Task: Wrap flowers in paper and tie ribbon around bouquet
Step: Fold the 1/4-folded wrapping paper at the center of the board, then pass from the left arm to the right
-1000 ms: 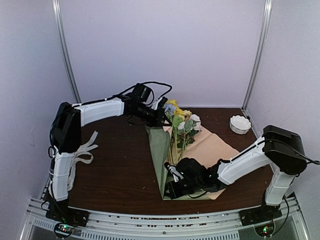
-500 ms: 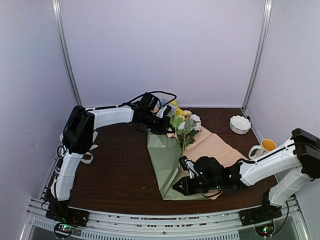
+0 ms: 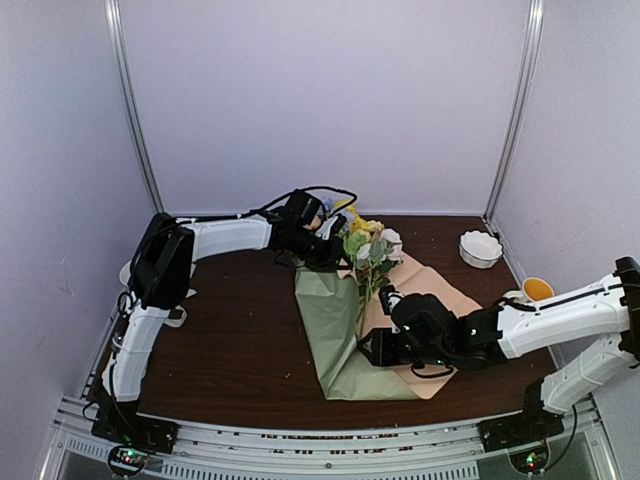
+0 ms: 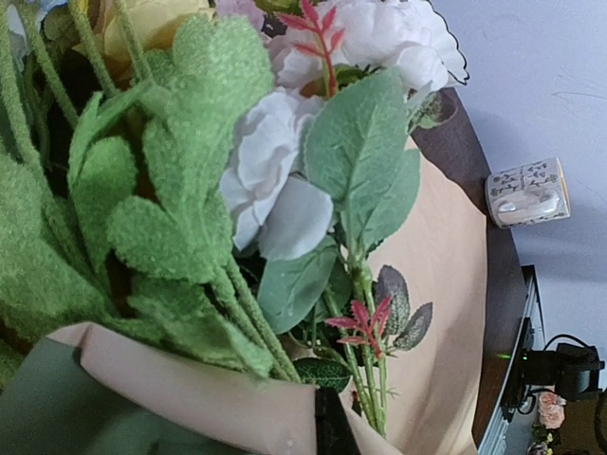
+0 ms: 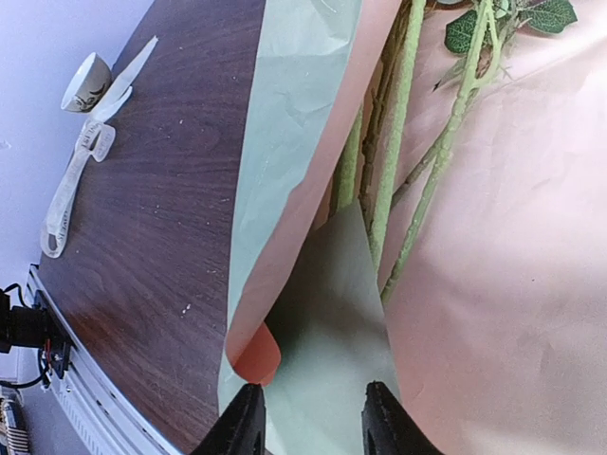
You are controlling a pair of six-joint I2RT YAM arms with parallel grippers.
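Though thin, creased matte paper (image 3: 335, 320) partly over fuzzy-leaved flowers (image 3: 368, 248).

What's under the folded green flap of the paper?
Green stems of the flowers lie on the paper, slipping beneath the flap. Their lower ends are covered.

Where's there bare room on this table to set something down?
Bare table between the left arm and the paper; a small strip between flowers and bowl. Crowded over the paper, under the right arm.
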